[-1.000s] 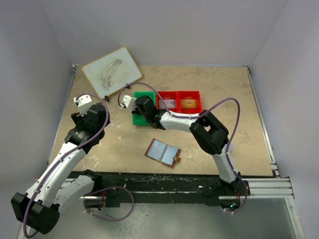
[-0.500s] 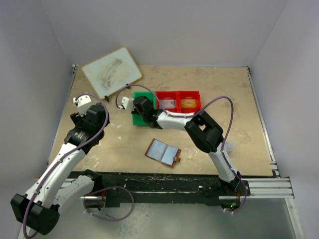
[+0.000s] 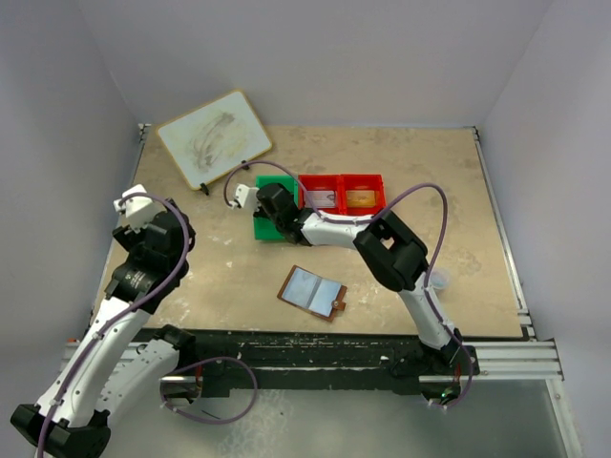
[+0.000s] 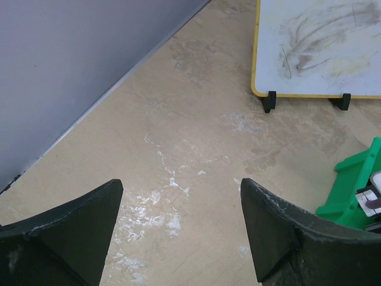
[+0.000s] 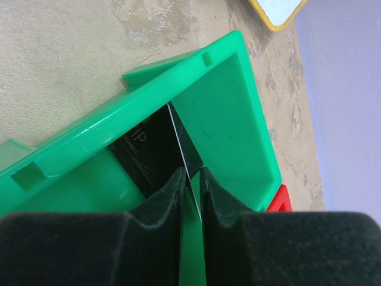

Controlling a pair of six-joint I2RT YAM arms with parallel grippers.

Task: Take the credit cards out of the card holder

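Currently: card holder (image 3: 313,292) laid open on table (image 3: 430,172), toward near edge from right tool (image 5: 190,179), long axis slanted. Right tool nearer, jaws barely parted round thin card (image 5: 180,146) over green bin (image 5: 226,113) (grip not determinable). Left tool (image 4: 180,187) spread wide, empty.

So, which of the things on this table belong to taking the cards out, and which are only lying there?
Job: open brown leather bifold card holder; green plastic bin holding a dark card; thin pale card between the jaws of the right gripper; probably the two red plastic bins.
Lying about: smudged yellow-framed whiteboard on small black feet.
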